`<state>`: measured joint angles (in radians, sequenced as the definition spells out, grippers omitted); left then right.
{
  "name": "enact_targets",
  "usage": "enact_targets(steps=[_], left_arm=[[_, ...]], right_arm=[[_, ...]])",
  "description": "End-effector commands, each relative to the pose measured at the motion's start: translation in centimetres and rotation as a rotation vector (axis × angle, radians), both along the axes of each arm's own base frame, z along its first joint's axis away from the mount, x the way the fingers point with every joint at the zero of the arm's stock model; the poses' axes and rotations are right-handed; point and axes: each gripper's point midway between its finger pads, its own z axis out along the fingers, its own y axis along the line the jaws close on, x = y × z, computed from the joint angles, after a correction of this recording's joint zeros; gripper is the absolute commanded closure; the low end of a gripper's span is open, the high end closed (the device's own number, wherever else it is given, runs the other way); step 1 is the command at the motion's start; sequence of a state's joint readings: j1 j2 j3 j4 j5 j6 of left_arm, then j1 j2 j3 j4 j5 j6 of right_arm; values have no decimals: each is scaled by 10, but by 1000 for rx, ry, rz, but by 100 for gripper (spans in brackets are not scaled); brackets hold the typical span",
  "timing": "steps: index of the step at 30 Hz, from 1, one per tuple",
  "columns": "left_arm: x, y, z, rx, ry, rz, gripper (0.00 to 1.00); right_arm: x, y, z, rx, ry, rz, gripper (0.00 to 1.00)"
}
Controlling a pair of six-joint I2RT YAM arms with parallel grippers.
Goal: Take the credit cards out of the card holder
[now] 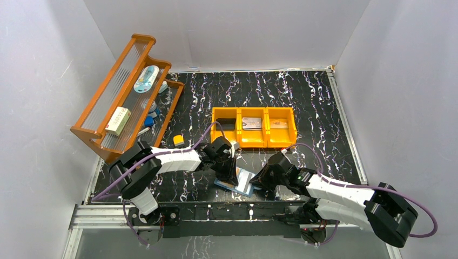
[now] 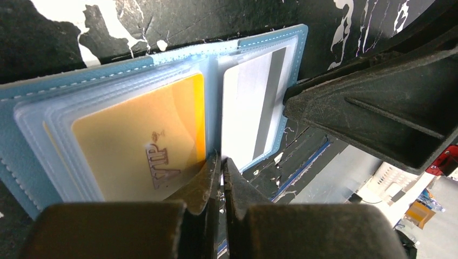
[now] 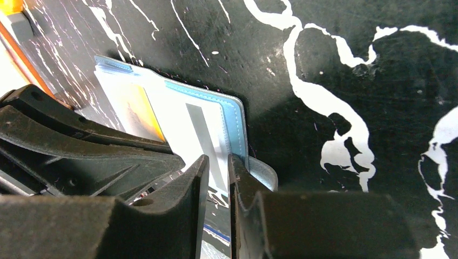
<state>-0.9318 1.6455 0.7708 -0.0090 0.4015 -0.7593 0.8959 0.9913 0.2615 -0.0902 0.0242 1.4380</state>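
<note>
Nearest the left wrist lens: left tool (image 2: pixel 220 159), clenched, fingertips all but meeting at the near edge of the card holder (image 2: pixel 81 78), right at its fold. Cannot tell whether a sleeve edge or card corner is nipped between them.

Right tool (image 3: pixel 219 159) clamped on the card holder's right edge, with the blue rim running into the narrow gap between the fingers. Exact grip spot hidden behind the fingers.

Left end of the card holder cut off in the left wrist view. Partly covered by both tools from above, the white card, blue edge and a bit of orange showing. Layered clear sleeves over the left page, too blurred to count.

Counted: two tools, one card holder, two cards visible inside it. Orange card (image 2: pixel 140 135) left of the fold, white card (image 2: pixel 254 102) right of it. One orange bin (image 1: pixel 254 141) with three compartments: a flat greyish piece (image 1: pixel 252 123) in the middle one, a flat tan piece (image 1: pixel 278 124) in the right one, both too small to identify. One small yellow-orange block (image 1: pixel 178 140). One wooden rack (image 1: pixel 108 102) at the left.

Card holder open and tilted up off the black, white-veined worktop (image 1: pixel 324 108), near the front edge, in front of the orange bin and apart from it. Teal-blue cover with pale stitching. "VIP" printed on the orange card, and a grey stripe along the white card.
</note>
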Motion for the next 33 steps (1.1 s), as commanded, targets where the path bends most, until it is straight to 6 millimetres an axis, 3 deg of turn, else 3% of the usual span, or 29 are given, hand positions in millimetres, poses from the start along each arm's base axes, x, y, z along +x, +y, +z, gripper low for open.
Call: enact_targets(steps=[1, 19, 24, 29, 33], left_arm=[[5, 11, 6, 43, -55, 13, 100], [8, 21, 15, 81, -96, 18, 100], [8, 21, 17, 78, -99, 19, 100], [9, 20, 19, 74, -98, 22, 100], [9, 19, 20, 70, -101, 21, 100]], right_arm=[[-17, -32, -36, -159, 72, -4, 72], [-13, -28, -29, -150, 49, 6, 73], [0, -9, 6, -90, -37, 63, 69], [21, 16, 62, -13, -166, 109, 67], [28, 30, 78, 25, -201, 134, 66]])
